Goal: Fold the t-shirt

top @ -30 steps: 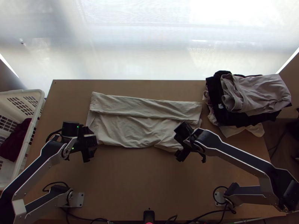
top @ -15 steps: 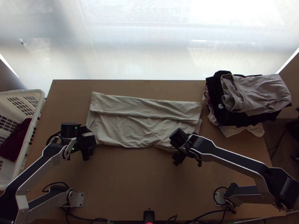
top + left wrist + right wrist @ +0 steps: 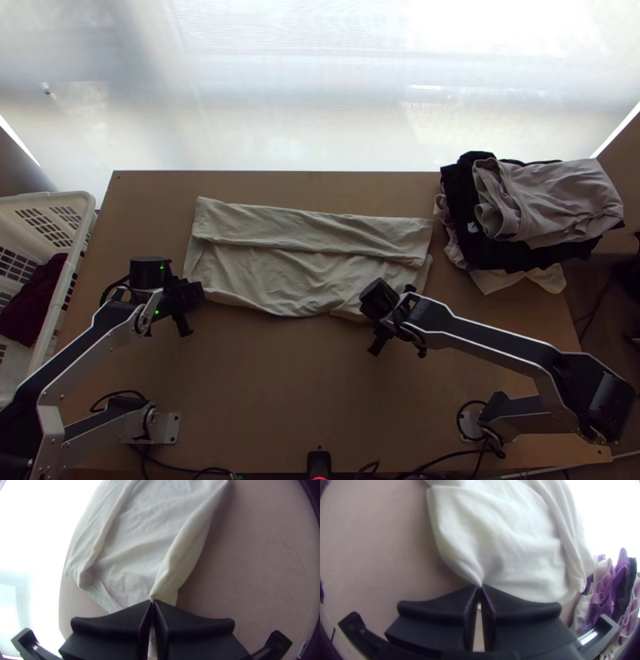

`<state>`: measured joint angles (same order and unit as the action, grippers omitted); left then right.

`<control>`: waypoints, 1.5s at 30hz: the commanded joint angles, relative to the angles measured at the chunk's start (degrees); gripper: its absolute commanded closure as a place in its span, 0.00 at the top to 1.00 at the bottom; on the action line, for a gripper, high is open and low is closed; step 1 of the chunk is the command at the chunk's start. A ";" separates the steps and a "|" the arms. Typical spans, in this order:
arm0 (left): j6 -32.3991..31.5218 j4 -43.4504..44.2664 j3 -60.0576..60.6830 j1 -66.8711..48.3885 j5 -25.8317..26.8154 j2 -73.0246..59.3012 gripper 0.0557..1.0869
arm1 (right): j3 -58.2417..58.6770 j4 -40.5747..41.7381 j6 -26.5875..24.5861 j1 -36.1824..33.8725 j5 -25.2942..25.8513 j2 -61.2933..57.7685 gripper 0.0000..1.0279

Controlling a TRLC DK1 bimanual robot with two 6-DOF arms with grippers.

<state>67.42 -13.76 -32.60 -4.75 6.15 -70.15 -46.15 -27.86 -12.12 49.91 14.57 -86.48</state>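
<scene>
Wooden table [image 3: 272,400] all around folded t-shirt [image 3: 296,276], left gripper [image 3: 198,295], right gripper [image 3: 385,317], fingers of both seemingly clamping its near edge

light wooden table [image 3: 280,392] | cream t-shirt [image 3: 272,272], partly folded | clothes stack [image 3: 552,196] just beside

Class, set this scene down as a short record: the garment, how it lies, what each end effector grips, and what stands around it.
garment: cream t-shirt
lay: far side folded over in a long band, lightly wrinkled
left end effector: shut on the near edge, at its left end
right end effector: shut on the near edge, toward its right end
pile: black and pale garments, far right of table
laundry basket: white, left of table, dark red cloth inside
</scene>
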 commanded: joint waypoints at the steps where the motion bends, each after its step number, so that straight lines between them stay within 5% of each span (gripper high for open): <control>1: -1.06 -2.85 -1.41 1.06 -0.44 0.36 0.05 | 0.27 -3.08 -2.21 0.01 -0.68 3.68 0.03; 16: -1.68 -27.29 -6.34 3.79 0.53 16.36 0.03 | 2.47 -18.55 -3.96 -0.87 -12.37 16.25 0.03; 26: -6.07 -41.96 -9.15 -0.52 1.23 28.49 0.03 | -2.36 -32.17 -2.21 -0.78 -24.94 20.82 0.03; 37: -6.07 -19.11 -11.87 0.97 0.97 8.01 0.03 | -14.67 -31.38 -16.36 -20.20 -24.76 7.64 0.03; 45: -3.96 -10.67 -19.70 3.87 0.70 -10.80 0.03 | -20.65 -31.47 -20.66 -24.86 -24.68 -3.00 0.03</control>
<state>62.17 -30.28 -47.22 -2.37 7.22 -67.37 -61.30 -59.16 -29.32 29.61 -9.98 -81.28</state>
